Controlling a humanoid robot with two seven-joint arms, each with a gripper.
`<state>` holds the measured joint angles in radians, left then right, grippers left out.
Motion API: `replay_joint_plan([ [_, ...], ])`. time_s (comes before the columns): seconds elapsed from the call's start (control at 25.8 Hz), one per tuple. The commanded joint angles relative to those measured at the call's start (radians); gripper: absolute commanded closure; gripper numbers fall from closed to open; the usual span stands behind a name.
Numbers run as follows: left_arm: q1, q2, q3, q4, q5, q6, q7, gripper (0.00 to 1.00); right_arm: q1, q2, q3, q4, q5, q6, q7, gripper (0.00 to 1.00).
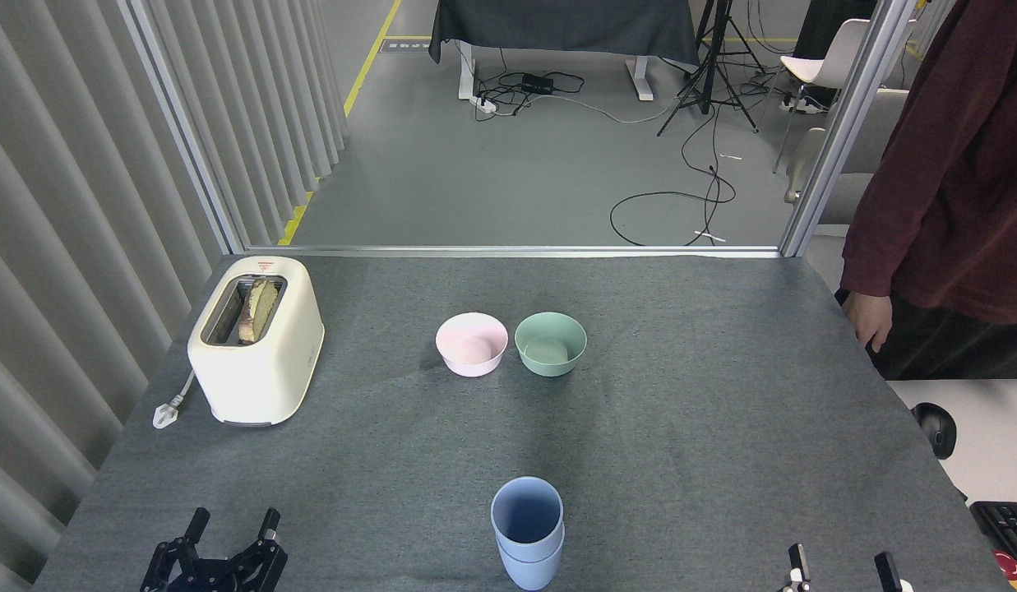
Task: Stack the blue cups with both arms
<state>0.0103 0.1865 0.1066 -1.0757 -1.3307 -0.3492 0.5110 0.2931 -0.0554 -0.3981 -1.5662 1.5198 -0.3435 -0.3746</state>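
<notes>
Nesting matte tapered blue cups (527,530) on felt-like table (722,427); left end effector (232,538), right end effector (841,567) both spread.

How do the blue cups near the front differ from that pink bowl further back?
The blue cups are two tumblers nested one inside the other; the pink bowl sits alone beside a green bowl. The cups are taller and narrower, the bowl low and wide. Both stand upright, open side up, with nothing visible inside.

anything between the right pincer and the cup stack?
Nothing visible. Only bare gray table lies between the right pincer at the bottom edge and the stacked blue cups. The bowls and toaster sit far off.
</notes>
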Motion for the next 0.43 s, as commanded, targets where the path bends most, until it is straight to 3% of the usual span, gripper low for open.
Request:
replay_joint_plan([
  [0.0, -0.001, 0.001, 0.001, -0.01, 0.004, -0.001, 0.0, 0.0, 0.046, 0.014, 0.042, 0.015, 0.042, 0.081, -0.012, 0.0],
  [0.19, 0.0, -0.001, 0.001, -0.02, 0.004, -0.001, 0.0, 0.0, 0.054, 0.008, 0.151, 0.015, 0.048, 0.158, -0.012, 0.0],
  [0.39, 0.002, 0.001, 0.001, -0.02, 0.004, -0.001, 0.0, 0.0, 0.054, 0.008, 0.173, 0.012, 0.045, 0.164, -0.027, 0.0],
])
